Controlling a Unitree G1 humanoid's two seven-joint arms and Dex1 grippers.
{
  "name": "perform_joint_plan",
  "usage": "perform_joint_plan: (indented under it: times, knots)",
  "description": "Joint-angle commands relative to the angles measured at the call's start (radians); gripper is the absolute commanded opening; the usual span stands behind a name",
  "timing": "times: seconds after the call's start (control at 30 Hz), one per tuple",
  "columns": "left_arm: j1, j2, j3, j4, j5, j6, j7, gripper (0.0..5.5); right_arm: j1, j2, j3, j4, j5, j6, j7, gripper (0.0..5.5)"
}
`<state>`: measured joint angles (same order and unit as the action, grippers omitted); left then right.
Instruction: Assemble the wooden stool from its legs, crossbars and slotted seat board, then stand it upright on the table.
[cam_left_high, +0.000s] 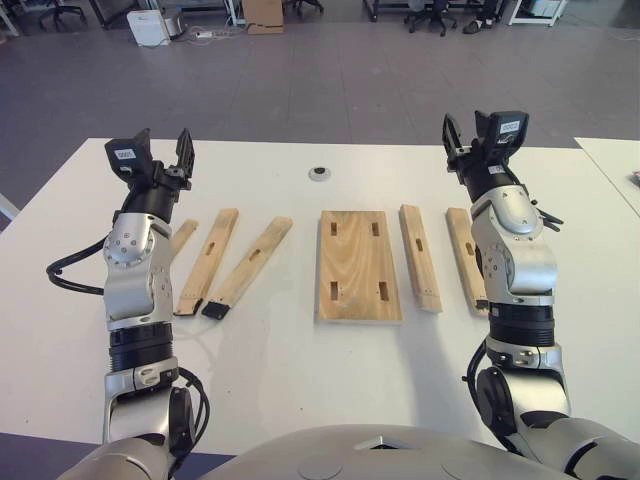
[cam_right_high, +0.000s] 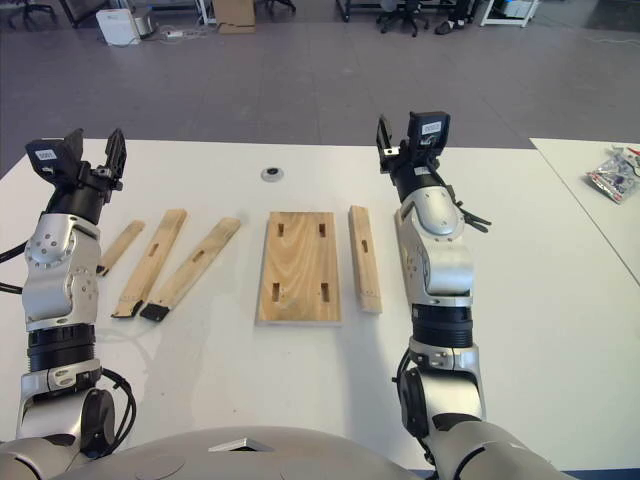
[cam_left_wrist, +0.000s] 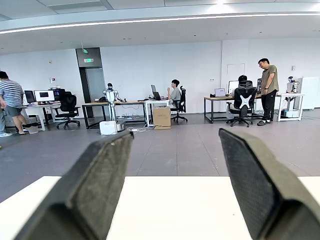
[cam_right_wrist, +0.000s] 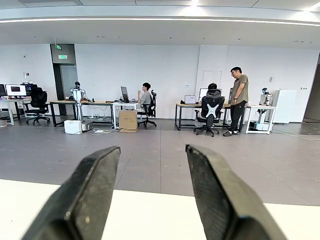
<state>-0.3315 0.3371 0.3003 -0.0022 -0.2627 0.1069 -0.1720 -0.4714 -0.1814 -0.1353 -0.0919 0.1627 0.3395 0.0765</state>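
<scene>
My left gripper (cam_left_high: 163, 148) stands raised at the upper left of the frame, fingers spread and empty; my right gripper (cam_left_high: 466, 132), upper right, is spread and empty too. The slotted seat board (cam_left_high: 358, 262) lies flat mid-frame on the table (cam_left_high: 290, 370), with three wooden bars (cam_left_high: 208, 258) on its left and two wooden bars (cam_left_high: 420, 256) on its right
</scene>
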Motion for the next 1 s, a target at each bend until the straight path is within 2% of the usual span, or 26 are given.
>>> perform_joint_plan:
  times: [0.03, 0.27, 0.4, 0.5, 0.73, 1.0]
  knots:
    - [-0.008, 0.017, -0.003, 0.002, 0.005, 0.025, -0.007, 3.16, 0.004, 0.013, 0.005, -0.011, 0.003, 0.004, -0.001, 2.45]
    - [-0.021, 0.054, -0.006, 0.031, 0.014, 0.047, -0.037, 3.16, -0.005, 0.019, 0.005, -0.001, 0.0, 0.005, -0.007, 2.45]
    - [-0.012, 0.133, -0.003, 0.082, 0.004, 0.181, -0.081, 3.16, -0.003, 0.027, -0.006, -0.01, 0.001, 0.002, -0.022, 2.45]
    - [0.013, 0.211, -0.041, 0.144, 0.031, 0.271, -0.154, 3.16, 0.011, 0.035, -0.006, -0.024, 0.001, 0.005, -0.033, 2.45]
    - [0.038, 0.289, -0.06, 0.197, 0.051, 0.388, -0.23, 3.16, 0.044, 0.049, -0.01, -0.061, -0.001, 0.013, -0.053, 2.45]
    - [0.047, 0.372, -0.105, 0.379, 0.102, 0.336, -0.359, 3.16, 0.067, 0.054, -0.019, -0.086, 0.002, 0.019, -0.07, 2.45]
